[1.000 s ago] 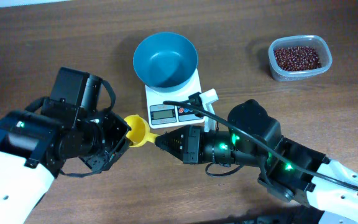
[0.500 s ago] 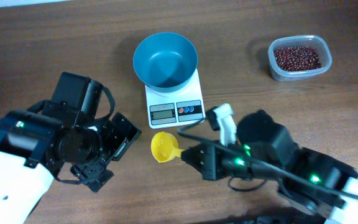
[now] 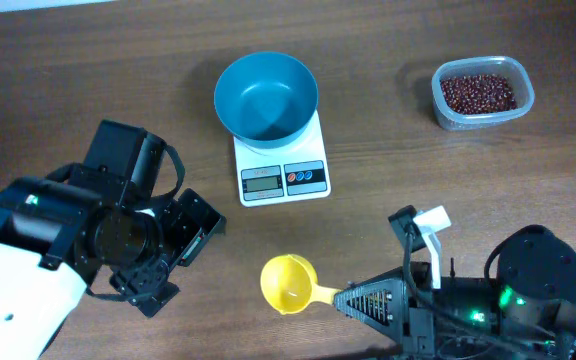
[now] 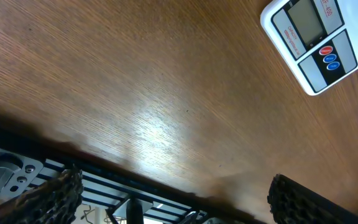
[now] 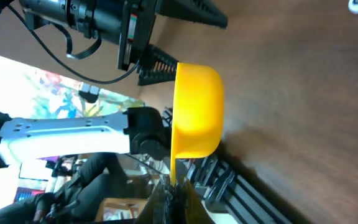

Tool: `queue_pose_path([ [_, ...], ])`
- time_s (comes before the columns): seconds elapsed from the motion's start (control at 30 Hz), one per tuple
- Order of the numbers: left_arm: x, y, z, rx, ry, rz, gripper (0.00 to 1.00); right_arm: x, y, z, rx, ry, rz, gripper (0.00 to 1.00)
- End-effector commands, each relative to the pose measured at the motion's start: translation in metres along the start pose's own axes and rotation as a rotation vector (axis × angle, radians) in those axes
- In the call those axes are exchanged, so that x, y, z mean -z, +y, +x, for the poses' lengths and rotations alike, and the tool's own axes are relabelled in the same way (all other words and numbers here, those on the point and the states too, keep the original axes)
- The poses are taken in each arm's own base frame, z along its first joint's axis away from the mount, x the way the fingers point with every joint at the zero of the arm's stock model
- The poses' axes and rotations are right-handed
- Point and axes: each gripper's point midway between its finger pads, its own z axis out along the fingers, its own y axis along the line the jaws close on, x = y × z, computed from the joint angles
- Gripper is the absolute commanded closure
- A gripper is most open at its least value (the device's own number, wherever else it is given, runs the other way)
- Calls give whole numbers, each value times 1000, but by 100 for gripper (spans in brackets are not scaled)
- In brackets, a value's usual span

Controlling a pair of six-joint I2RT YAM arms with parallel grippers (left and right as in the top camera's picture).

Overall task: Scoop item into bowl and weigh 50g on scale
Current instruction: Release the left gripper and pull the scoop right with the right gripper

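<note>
The teal bowl [image 3: 266, 97] stands empty on the white scale [image 3: 283, 168], whose display and buttons also show in the left wrist view [image 4: 312, 40]. The dark red-brown beans [image 3: 479, 92] lie in a clear tub [image 3: 521, 108] at the back right. My right gripper [image 3: 346, 297] is shut on the handle of a yellow scoop [image 3: 286, 283] near the table's front edge; the scoop's cup is empty. In the right wrist view the scoop [image 5: 196, 112] stands out from the gripper [image 5: 174, 194]. My left gripper [image 3: 180, 258] is open over bare wood, left of the scoop, its fingertips [image 4: 51, 193] wide apart.
The table's front edge and a dark frame below it run across the left wrist view. Both arm bodies take up the front of the table, left and right.
My left gripper opened and let go of the yellow scoop. My right gripper carried the scoop from beside the scale toward the table's front edge.
</note>
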Motion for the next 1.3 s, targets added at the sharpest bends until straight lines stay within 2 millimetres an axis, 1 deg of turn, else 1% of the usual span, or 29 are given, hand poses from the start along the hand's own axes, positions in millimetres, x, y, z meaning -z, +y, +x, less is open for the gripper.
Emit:
queue_pose_path([
  [0.0, 1, -1, -1, -5, -8, 0, 1, 2, 6, 3, -2, 15, -25, 96],
  [0.2, 1, -1, -1, -6, -9, 0, 1, 2, -2, -10, 9, -59, 27, 96],
  [0.3, 1, -1, -1, -6, -9, 0, 1, 5, 0, -17, 24, -93, 34, 96],
  [0.37, 1, -1, -1, -6, -9, 0, 1, 9, 8, -23, 105, -114, 29, 96],
  [0.4, 1, -1, -1, -6, -9, 0, 1, 13, 6, -28, 122, -140, 61, 96],
  [0.43, 1, -1, -1, -6, -9, 0, 1, 17, -1, -30, 108, -159, 112, 96],
  [0.5, 1, -1, -1, -6, -9, 0, 1, 29, -21, -34, 75, -195, 246, 96],
  [0.53, 1, -1, -1, -6, -9, 0, 1, 46, -31, -38, 58, -235, 354, 96],
  [0.63, 1, -1, -1, -6, -9, 0, 1, 85, -37, -45, 49, -311, 513, 96],
  [0.7, 1, -1, -1, -6, -9, 0, 1, 114, -39, -45, 47, -348, 611, 96],
  [0.8, 1, -1, -1, -6, -9, 0, 1, 140, -42, -44, 48, -380, 698, 96],
  [1.0, 1, -1, -1, -6, -9, 0, 1, 164, -47, -49, 59, -443, 795, 96],
  [1.07, 1, -1, -1, -6, -9, 0, 1, 167, -43, -51, 61, -453, 786, 96],
  [1.2, 1, -1, -1, -6, -8, 0, 1, 176, -46, -43, 58, -429, 818, 96],
  [1.27, 1, -1, -1, -6, -9, 0, 1, 184, -47, -45, 63, -455, 849, 96],
])
